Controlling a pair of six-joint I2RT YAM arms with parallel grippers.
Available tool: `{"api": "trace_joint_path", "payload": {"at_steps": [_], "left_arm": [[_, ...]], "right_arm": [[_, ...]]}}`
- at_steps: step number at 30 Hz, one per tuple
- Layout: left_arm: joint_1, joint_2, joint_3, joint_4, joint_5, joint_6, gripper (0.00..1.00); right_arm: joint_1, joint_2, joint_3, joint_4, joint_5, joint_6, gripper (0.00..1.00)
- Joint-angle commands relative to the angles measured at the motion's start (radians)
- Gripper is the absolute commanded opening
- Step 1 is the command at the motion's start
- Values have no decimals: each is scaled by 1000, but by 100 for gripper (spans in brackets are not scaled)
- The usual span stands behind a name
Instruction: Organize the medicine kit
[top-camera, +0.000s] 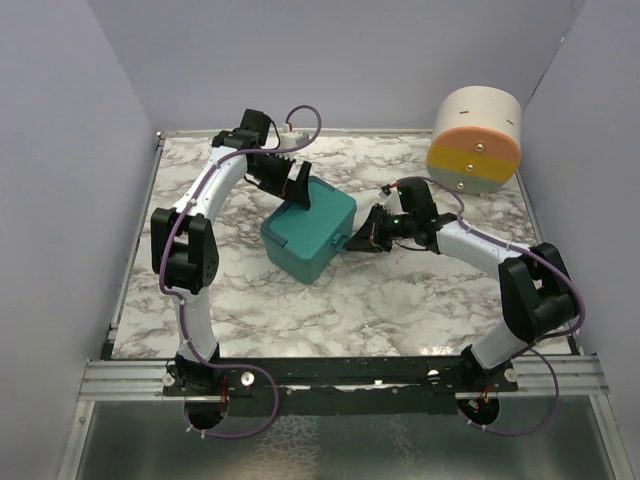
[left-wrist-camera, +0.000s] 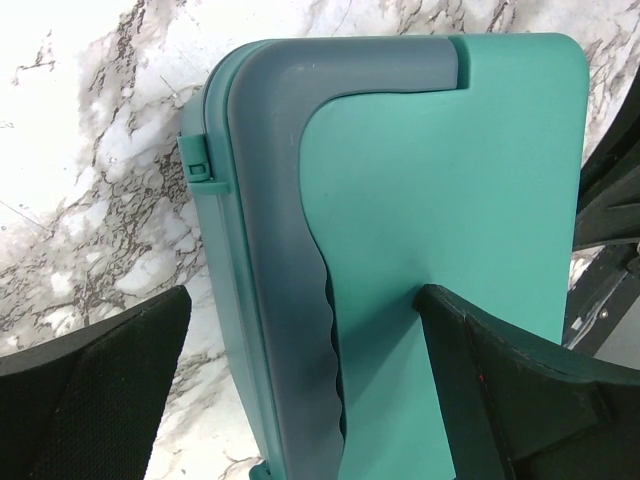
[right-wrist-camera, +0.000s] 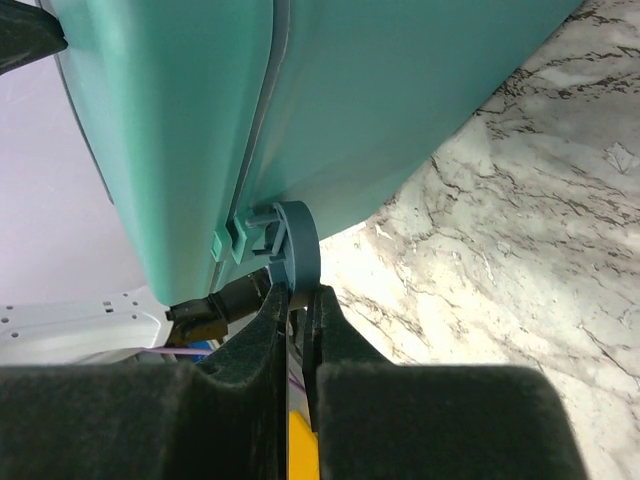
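Kit (top-camera: 308, 235) sits closed on the table (top-camera: 400, 300); left gripper (left-wrist-camera: 300, 320) hangs spread wide over its lid edge; right gripper (right-wrist-camera: 297, 298) pinches the latch (right-wrist-camera: 296, 232).

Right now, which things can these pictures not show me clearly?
- Contents of the medicine kit: lid closed, every view.
- Kit's far edge: top view, the left gripper covers it.
- Lower edge of the latch: right wrist view, the shut right gripper hides it.
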Motion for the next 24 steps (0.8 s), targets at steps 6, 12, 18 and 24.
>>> {"api": "trace_joint_path", "payload": {"at_steps": [6,12,18,24], "left_arm": [[-30,23,-16,4,-228,42,99],[-42,29,-14,12,-246,43,98],[-49,34,-13,14,-258,53,98],[-59,41,-13,15,-256,60,98]], "right_arm": [[-3,-57,115,-214,44,-107,1],[-3,-68,143,-278,61,-118,1],[-2,-71,168,-317,74,-120,1],[1,-67,216,-364,83,-137,1]]}}
